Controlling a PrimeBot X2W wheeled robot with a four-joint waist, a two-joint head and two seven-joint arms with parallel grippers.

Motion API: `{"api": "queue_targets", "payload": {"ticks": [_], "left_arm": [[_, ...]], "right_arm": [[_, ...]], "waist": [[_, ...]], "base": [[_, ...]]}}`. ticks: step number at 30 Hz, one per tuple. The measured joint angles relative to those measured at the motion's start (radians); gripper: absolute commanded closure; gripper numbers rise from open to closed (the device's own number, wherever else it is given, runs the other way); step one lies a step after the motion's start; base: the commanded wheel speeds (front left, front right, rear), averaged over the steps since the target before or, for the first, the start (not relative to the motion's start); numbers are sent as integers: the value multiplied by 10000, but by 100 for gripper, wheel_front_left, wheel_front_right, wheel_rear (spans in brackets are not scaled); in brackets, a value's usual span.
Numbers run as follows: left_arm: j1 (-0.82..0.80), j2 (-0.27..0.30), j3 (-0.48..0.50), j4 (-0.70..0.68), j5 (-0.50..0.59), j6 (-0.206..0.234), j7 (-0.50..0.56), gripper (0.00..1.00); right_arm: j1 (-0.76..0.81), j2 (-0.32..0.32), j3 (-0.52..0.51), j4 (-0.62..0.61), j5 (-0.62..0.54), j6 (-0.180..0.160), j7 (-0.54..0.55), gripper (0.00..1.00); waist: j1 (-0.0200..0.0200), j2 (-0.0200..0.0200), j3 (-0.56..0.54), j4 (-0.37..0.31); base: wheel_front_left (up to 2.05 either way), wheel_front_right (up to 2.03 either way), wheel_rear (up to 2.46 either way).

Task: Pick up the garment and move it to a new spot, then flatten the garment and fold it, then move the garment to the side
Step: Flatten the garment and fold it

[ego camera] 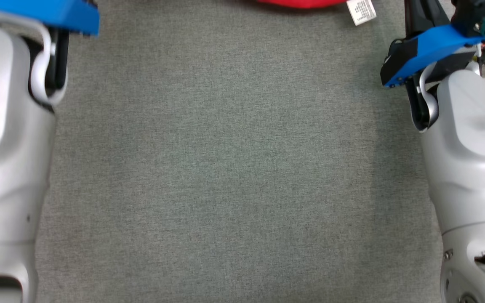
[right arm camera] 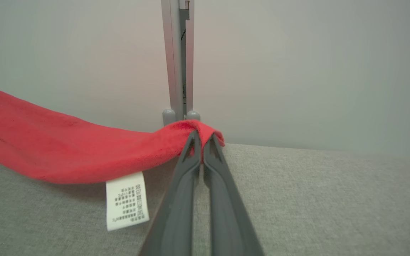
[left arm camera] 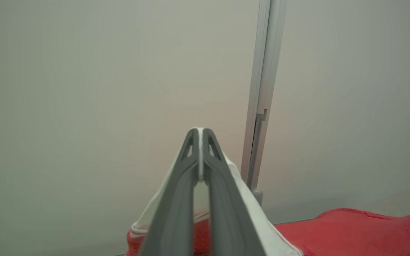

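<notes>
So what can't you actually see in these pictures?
- garment: head view, cut off by the top edge; its shape and kind cannot be told.
- label: right wrist view, print too small to read.
- left hand: left wrist view, its fingers hide most of the white trim it pinches.
- right hand: head view, fingertips run past the top edge.

The left hand (left arm camera: 200, 130) and right hand (right arm camera: 201, 133) are both pinched shut, long fingers (right arm camera: 176, 206) straight, tips drawn close.
</notes>
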Motion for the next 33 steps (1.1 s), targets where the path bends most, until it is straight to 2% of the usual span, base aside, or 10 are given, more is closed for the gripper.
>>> {"api": "queue_targets", "payload": {"ticks": [6,13,23,33], "left_arm": [[2255,-104,882,-1762,-483,-50,-8,100],[5287,-314,2002,-4203,-460,-86,-8,100],[9778,-261,2077,-6821,-109,2,150,100],[13065,104,1969,-8659,-180,504,1260,100]], "right_arm": [[1249,-10,316,-1714,1407,0,-27,100],[3419,-4,629,-3720,2119,0,-27,100],[7561,-12,794,-6529,2506,0,82,100],[11352,-10,1072,-9394,2708,0,2006,100]], "waist": [[-1,0,-339,-28],[-3,0,-1290,3],[-6,0,-3224,156],[-5,1,-4548,4]], "base": [[0,0,0],[0,0,0],[0,0,0],[0,0,0]]}}
